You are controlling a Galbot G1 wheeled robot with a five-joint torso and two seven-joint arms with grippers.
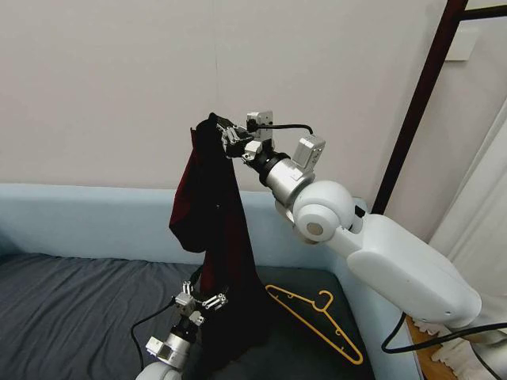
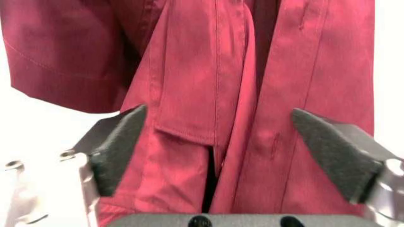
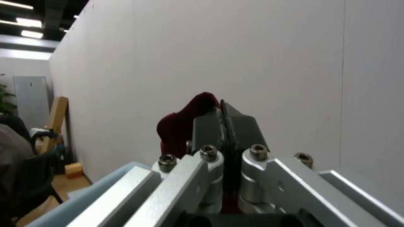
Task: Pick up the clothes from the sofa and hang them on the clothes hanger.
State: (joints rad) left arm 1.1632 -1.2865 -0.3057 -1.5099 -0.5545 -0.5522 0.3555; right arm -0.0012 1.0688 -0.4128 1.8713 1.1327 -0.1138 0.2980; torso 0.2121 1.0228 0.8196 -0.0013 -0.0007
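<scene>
Head view, right gripper [image 1: 229, 135] clamped on raised red shirt [image 1: 215, 233], left gripper [image 1: 202, 298] spread wide below

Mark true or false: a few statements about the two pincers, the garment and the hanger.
1. The right pincer is shut on the red garment, holding it up over the sofa. True.
2. The left pincer is clamped on the garment. False: its fingers stand open, with the cloth in front of them.
3. The yellow hanger sits inside the garment. False: it lies on the sofa seat beside the garment.
4. The left pincer is lower than the right pincer, near the garment's lower part. True.
</scene>
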